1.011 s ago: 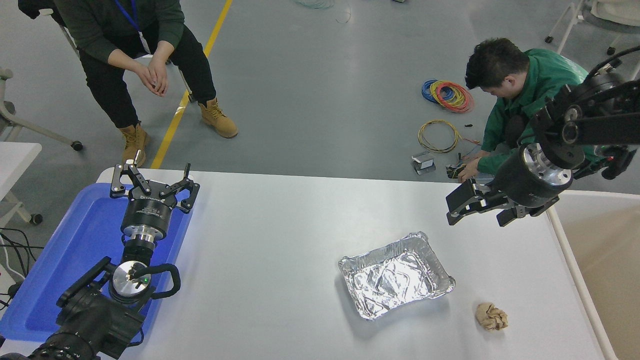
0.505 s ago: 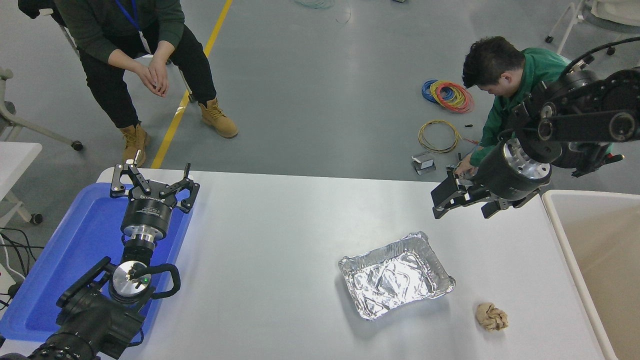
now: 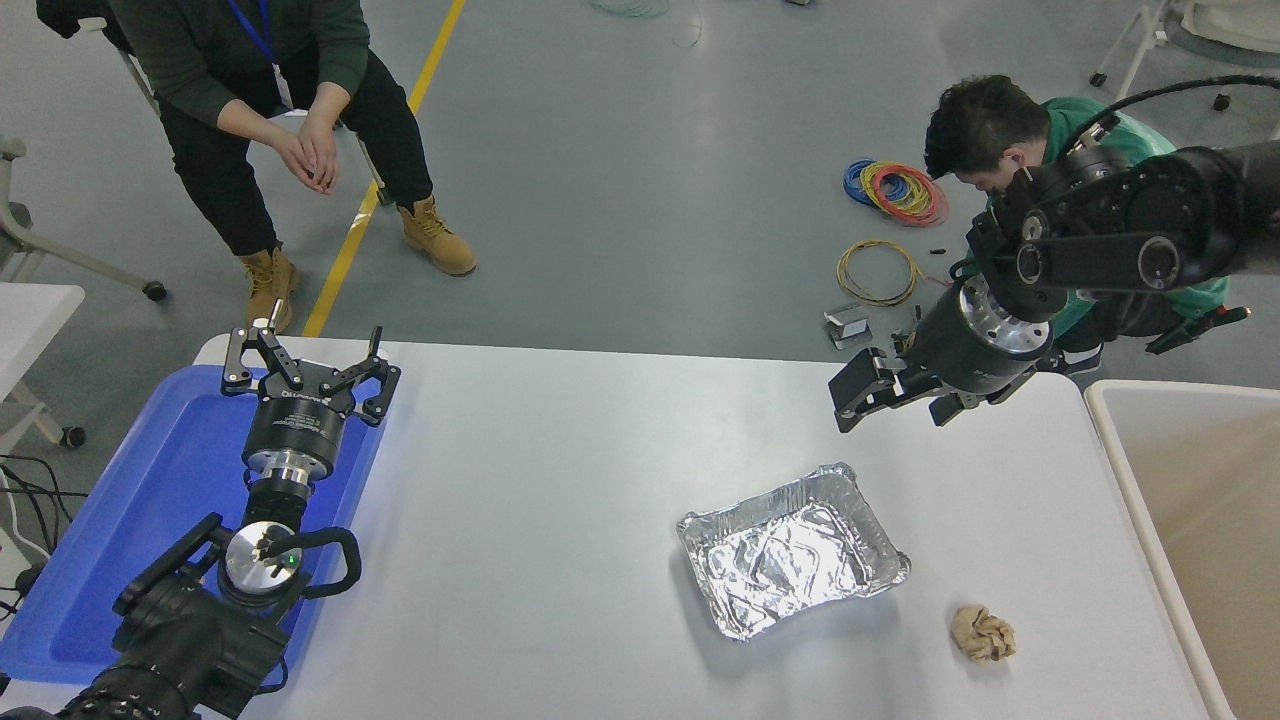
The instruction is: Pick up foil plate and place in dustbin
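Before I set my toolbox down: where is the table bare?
Widest bare stretch: between the blue tray and the foil plate. The near edge below the plate is free too. It is crowded at right: right gripper, paper ball, dustbin. Left gripper sits over the tray.

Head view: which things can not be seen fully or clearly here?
- Dustbin: cut off by the right and bottom edges; its depth is not shown.
- Right tool: seen side-on, so its opening is unclear.
- Blue tray: partly covered by the parked left arm and left tool.
- Foil plate: fully visible, but its underside is hidden.
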You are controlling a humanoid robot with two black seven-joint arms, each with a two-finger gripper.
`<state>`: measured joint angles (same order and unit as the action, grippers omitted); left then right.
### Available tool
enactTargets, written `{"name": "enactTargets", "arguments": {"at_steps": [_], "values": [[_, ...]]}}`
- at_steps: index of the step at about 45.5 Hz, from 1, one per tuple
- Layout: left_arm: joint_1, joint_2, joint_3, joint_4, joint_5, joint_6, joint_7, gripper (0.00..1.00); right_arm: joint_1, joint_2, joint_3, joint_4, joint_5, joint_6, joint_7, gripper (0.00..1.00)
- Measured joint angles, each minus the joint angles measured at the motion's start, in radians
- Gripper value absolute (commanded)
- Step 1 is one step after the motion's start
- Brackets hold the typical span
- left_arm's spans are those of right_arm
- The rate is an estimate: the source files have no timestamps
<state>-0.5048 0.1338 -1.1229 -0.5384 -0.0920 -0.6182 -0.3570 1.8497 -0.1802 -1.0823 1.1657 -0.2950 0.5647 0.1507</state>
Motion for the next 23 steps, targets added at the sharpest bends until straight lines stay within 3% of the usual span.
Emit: {"name": "enactTargets", "arguments": {"at_steps": [23], "values": [[0.000,0.000,0.000,0.000,0.000,0.000,0.000,1.00,-0.279,0.096,0.012,-0.204,-0.070,-0.196,0.000,1.00]]}}
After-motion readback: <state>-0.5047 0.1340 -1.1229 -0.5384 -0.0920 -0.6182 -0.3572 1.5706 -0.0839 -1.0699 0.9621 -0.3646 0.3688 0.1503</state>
